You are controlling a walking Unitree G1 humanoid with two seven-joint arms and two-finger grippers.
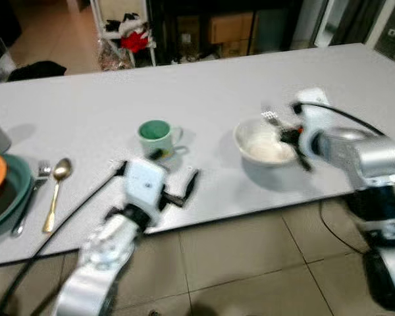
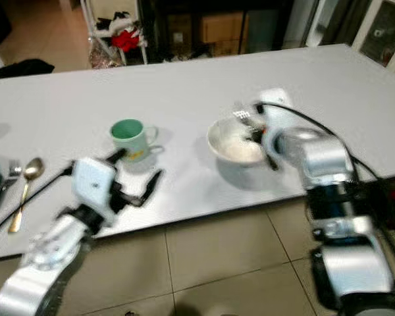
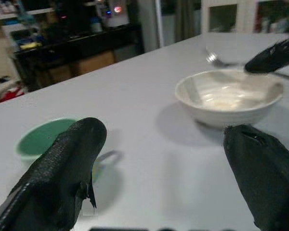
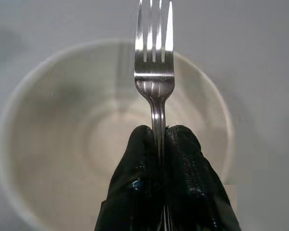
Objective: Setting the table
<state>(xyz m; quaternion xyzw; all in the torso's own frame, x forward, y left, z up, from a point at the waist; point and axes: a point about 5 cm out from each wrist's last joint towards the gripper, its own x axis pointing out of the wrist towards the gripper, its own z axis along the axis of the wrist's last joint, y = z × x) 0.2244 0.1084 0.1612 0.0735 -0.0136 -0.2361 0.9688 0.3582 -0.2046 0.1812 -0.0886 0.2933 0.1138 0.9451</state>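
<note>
Right pincer [image 4: 159,139] pinches fork [image 4: 154,72] over bowl [image 4: 29,144].

Both arms were clad in silver-grey cylindrical segments with a brushed metallic sheen; each wrist carried a white, box-shaped housing. The left gripper [image 1: 174,176] had two long black fingers [image 3: 62,173] with a finely textured, matte surface and rounded tips. A thin black cable ran from the left wrist housing toward 8 o'clock; another black cable arched over the right forearm. The right gripper [image 4: 160,139] had matching black textured pads.
</note>
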